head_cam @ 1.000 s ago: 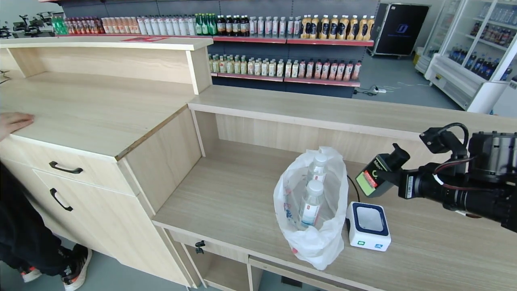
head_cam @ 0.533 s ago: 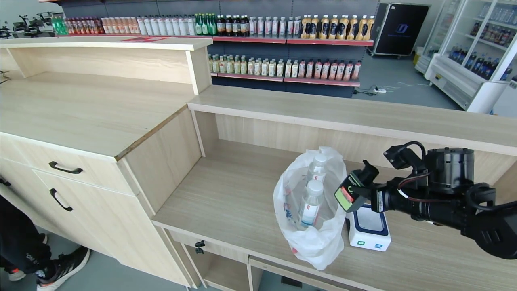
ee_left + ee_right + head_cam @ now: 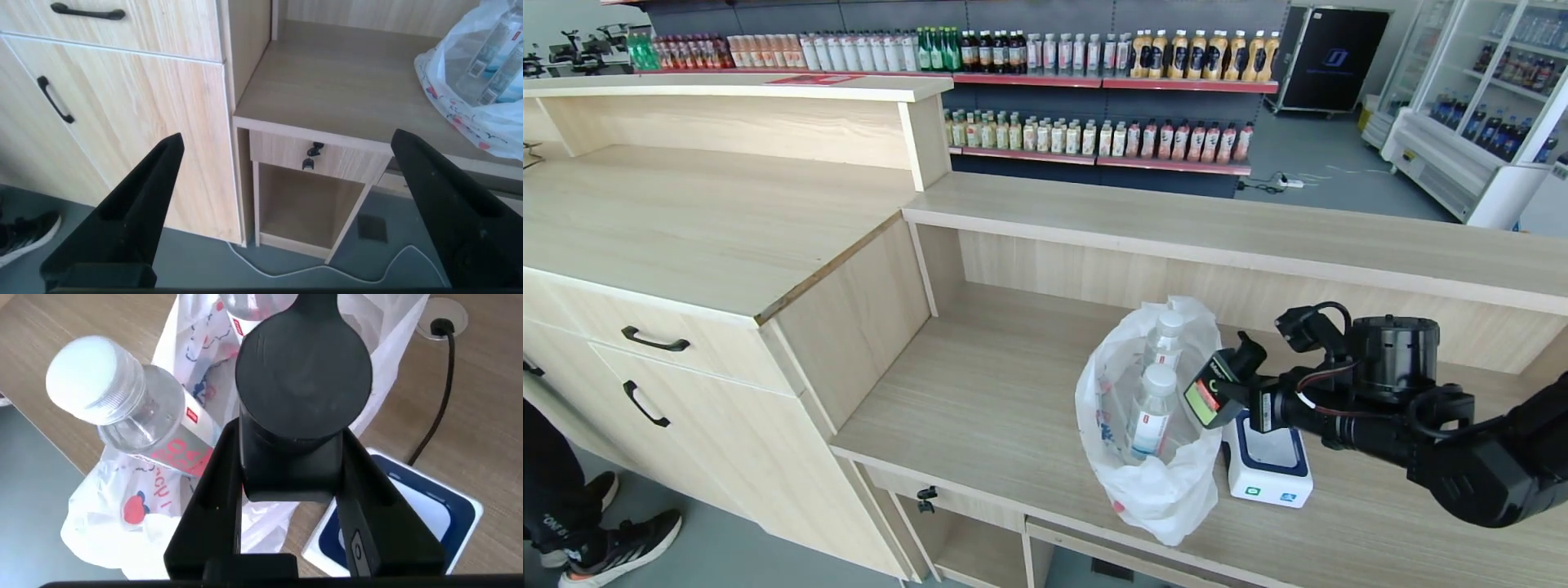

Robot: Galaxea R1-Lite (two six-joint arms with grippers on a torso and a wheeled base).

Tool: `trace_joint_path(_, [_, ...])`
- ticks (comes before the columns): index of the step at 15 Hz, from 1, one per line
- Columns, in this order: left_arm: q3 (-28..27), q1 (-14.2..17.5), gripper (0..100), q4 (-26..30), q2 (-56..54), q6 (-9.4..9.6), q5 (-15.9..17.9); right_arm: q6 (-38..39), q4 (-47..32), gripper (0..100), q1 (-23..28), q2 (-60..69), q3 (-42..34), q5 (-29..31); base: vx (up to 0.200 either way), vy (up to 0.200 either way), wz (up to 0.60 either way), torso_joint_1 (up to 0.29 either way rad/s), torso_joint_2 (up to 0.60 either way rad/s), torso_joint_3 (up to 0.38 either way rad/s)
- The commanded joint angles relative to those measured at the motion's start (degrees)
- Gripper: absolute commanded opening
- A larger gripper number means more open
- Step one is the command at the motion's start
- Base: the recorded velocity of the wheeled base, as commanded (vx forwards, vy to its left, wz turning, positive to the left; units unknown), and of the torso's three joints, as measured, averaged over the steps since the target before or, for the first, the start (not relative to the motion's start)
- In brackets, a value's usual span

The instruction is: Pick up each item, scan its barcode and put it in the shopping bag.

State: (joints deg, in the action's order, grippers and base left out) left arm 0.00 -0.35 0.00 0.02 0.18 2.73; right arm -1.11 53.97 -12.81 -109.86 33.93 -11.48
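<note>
A white plastic shopping bag stands open on the low counter with two clear water bottles upright inside. My right gripper is shut on a small black container with a green and red label, held at the bag's right rim, above the scanner's far left corner. In the right wrist view the container's round black top sits between the fingers, over the bag and a bottle. My left gripper hangs open and holds nothing, low in front of the counter.
A white and blue barcode scanner stands just right of the bag, its cable running to a hole in the counter. A raised ledge backs the low counter, and a taller cabinet with drawers stands to the left.
My right arm has swung left and down with the container, from above and right of the scanner to the bag's right rim. The left arm has kept still.
</note>
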Motion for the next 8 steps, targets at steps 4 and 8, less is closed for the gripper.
trace_joint_path(4, [0.00,0.00,100,0.00,0.06,-0.01,-0.01,0.49,7.56,0,0.07,-5.45,0.09,-4.95,0.000,0.000,0.00,0.000,0.00,0.000])
trace_joint_path(8, [0.00,0.00,100,0.00,0.06,-0.01,-0.01,0.93,11.42,0,0.16,-8.09,-0.18,-6.97,0.000,0.000,0.00,0.000,0.00,0.000])
